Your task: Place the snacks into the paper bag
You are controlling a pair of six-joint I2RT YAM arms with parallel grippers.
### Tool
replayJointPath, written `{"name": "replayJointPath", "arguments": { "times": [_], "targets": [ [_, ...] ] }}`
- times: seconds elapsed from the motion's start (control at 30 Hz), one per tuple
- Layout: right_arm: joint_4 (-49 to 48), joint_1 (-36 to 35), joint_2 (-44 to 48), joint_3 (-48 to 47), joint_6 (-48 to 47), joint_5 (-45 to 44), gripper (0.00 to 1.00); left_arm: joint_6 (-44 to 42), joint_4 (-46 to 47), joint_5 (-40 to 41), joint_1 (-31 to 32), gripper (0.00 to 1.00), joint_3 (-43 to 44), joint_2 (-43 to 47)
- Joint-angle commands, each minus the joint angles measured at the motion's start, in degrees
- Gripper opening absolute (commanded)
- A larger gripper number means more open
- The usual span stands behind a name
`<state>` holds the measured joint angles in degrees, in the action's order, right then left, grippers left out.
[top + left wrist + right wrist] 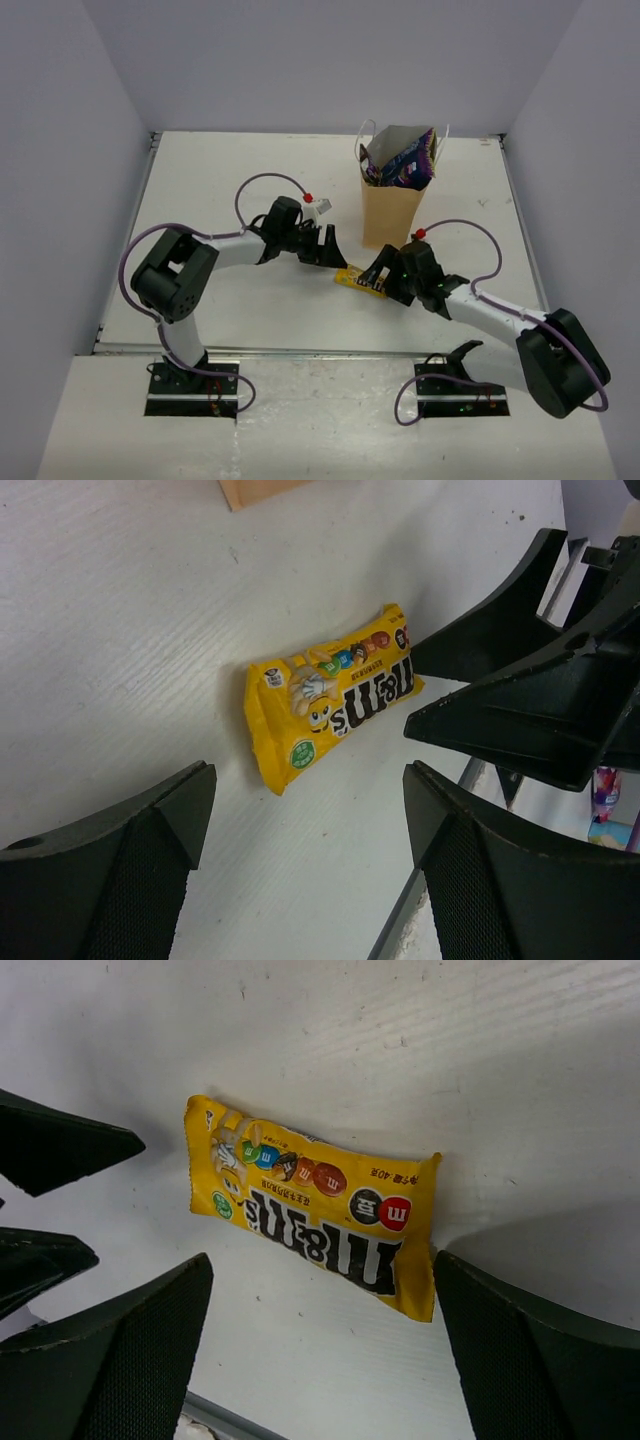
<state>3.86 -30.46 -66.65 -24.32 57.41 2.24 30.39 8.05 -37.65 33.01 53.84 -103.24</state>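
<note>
Left side first: the left gripper (328, 252) hangs low over the middle of the table (220, 180), jaws wide apart with nothing in them, nose aimed at the yellow M&M's pack (350, 277). My guess is it's just standing off so the other arm has room.

The pack lies flat on the table between the two grippers, just on the near-edge side of the paper bag (385, 215).

The right gripper (378, 280) is spread too, one finger on each side of the pack, not clamped on it. Looks to me like it's lined up for the pick.

The bag stands upright, right of centre toward the far edge, mouth open upward, which should make dropping stuff in easy. The large purple chip bag (405, 160) pokes out the top. Can't tell what else is in there.

Only the top view shows the bag's mouth and contents. The left wrist view catches just a tan corner of it, plus the right fingers beyond the pack. The right wrist view has no bag at all, but shows one fingertip just beside the pack's corner. Touching or not, can't say.
</note>
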Motion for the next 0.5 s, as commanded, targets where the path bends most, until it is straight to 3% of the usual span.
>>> {"name": "replayJointPath", "arguments": {
  "times": [0.0, 0.13, 0.2, 0.23, 0.37, 0.47],
  "targets": [
    [-5.0, -0.1, -3.6, -0.9, 0.6, 0.7, 0.91, -1.1, 2.8, -0.8, -0.2, 0.8, -0.3, -1.1],
    [-6.8, -0.1, -5.5, -1.3, 0.3, 0.9, 0.69, -0.9, 3.3, -1.3, -0.3, 0.8, -0.3, -2.1],
    [-7.5, -0.1, -5.8, -1.4, 0.2, 0.9, 0.52, -0.9, 3.5, -1.3, -0.2, 0.8, -0.5, -2.0],
    [-7.7, -0.1, -5.9, -1.3, -0.1, 0.8, 0.39, -0.9, 3.4, -1.2, -0.3, 0.8, -0.8, -1.7],
    [-8.0, -0.1, -6.8, -1.6, -0.7, 0.7, 0.13, -0.9, 3.4, -0.9, -0.3, 0.79, -1.1, -1.3],
    [-8.3, -0.1, -6.7, -1.6, -1.0, 1.0, 0.08, -0.9, 3.5, -0.9, -0.3, 0.79, -1.5, -1.2]
  ]
}}
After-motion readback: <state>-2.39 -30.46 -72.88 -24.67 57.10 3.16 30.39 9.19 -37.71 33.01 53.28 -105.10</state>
